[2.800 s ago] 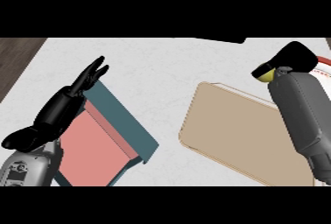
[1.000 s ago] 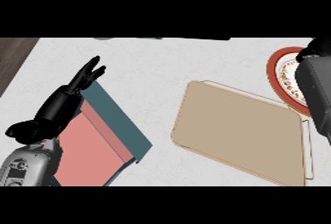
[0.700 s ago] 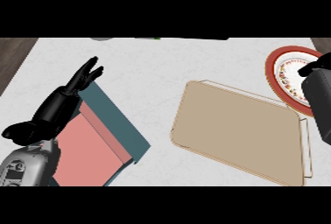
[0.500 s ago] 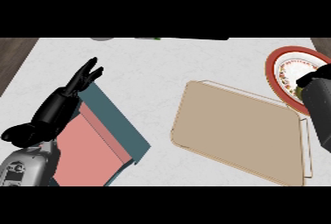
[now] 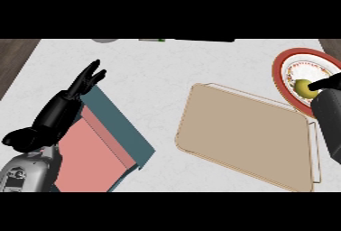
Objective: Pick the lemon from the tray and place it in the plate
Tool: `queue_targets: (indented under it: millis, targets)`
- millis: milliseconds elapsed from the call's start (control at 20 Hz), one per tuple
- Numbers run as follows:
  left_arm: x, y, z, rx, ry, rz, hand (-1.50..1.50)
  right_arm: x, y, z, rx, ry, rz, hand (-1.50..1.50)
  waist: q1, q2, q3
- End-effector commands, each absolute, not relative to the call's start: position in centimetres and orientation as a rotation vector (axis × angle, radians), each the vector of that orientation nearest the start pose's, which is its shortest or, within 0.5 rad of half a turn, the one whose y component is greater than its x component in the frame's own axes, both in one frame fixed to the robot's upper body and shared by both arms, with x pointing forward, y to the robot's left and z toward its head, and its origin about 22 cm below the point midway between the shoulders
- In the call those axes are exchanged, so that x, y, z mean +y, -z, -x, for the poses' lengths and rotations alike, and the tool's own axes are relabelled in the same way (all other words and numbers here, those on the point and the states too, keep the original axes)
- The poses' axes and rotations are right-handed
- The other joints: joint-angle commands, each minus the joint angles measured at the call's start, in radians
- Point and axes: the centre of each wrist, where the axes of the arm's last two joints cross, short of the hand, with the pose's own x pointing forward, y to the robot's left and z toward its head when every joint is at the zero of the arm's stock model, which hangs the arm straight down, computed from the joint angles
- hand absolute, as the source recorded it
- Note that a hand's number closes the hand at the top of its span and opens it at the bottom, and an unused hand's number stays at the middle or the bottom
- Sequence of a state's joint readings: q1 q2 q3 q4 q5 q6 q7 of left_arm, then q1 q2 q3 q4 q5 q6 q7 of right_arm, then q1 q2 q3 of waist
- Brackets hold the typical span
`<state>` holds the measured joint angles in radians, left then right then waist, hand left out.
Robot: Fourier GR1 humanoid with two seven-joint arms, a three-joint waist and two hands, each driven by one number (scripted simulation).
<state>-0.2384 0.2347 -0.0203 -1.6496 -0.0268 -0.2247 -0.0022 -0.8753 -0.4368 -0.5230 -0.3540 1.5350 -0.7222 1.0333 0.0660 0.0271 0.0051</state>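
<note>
You see the lemon [image 5: 304, 87] lying inside the plate [image 5: 277, 74], on its pale patterned middle, toward the side nearer the robot. The plate has a wide red rim and sits on the white counter [image 5: 166, 67] at the far right, partly cut off by the view's edge.

Your right hand [image 5: 326, 83] comes in from the right edge and its black tip meets the lemon's right side. Only that 1 dark part of it shows, so you cannot tell whether it holds the fruit or merely rests against it. The dark forearm [image 5: 331, 122] below it runs down along the right edge and covers the plate's near rim.

Just left of the plate lies the tray [image 5: 243, 135], a tan rectangle with rounded corners, set at a slant. Its far right corner almost touches the plate's rim, and its right end lies just left of the forearm.

Well apart from all this, at the view's left, your left hand [image 5: 60, 110] rests open, with its fingers [image 5: 90, 77] straight, close together and pointing toward the far edge. It sits above the far corner of a flat pink box [image 5: 93, 151] with teal sides, which lies at a slant on the counter's near left.
</note>
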Motion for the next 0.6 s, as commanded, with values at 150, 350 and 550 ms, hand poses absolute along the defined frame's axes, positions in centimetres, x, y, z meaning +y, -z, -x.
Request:
queue_targets:
  millis: [150, 350, 550]
  targets:
    - [24.6, -8.8, -28.2, -1.803, 0.486, 0.022, 0.00, -33.0, -6.1, -42.3, -0.789, 0.481, 1.709, -1.50, -0.007, -0.009, -0.001]
    - [24.9, -8.3, -28.3, -1.798, 0.480, -0.010, 0.00, -31.8, -6.5, -42.5, -0.933, 0.696, 1.636, -1.50, -0.023, -0.010, 0.000]
    - [26.4, -8.3, -28.1, -1.774, 0.459, 0.008, 0.00, -30.4, -7.0, -42.4, -1.064, 0.864, 1.578, -1.50, -0.051, -0.026, -0.001]
